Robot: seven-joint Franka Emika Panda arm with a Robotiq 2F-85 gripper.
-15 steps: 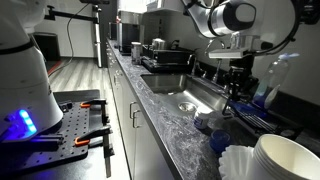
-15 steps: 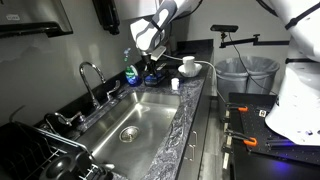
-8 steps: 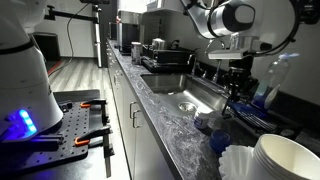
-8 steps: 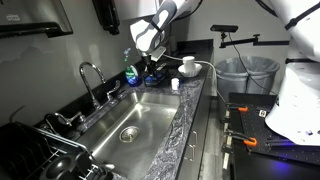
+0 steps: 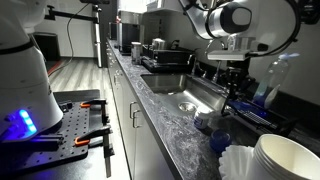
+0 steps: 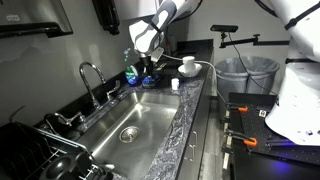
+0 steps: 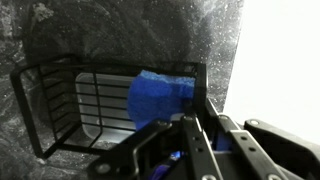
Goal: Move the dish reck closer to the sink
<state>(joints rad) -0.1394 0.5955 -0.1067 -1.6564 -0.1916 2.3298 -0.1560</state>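
The dish reck (image 7: 90, 100) is a low black wire rack with a blue piece (image 7: 160, 95) inside, filling the wrist view on the grey marbled counter. My gripper (image 7: 188, 125) is at the rack's near rim, its fingers drawn together on the rim wire. In both exterior views the gripper (image 5: 237, 88) (image 6: 152, 72) hangs over the rack (image 5: 255, 118) (image 6: 165, 78) just past one end of the sink (image 5: 190, 98) (image 6: 135, 115). The sink is a steel basin with a round drain and a curved chrome faucet (image 6: 90, 75).
A stack of white bowls (image 5: 285, 160) stands near the rack. A dark tray with metal pots (image 5: 160, 55) sits past the sink's other end. A white cup (image 6: 188, 65) stands behind the rack. A bottle (image 6: 130, 72) stands by the wall.
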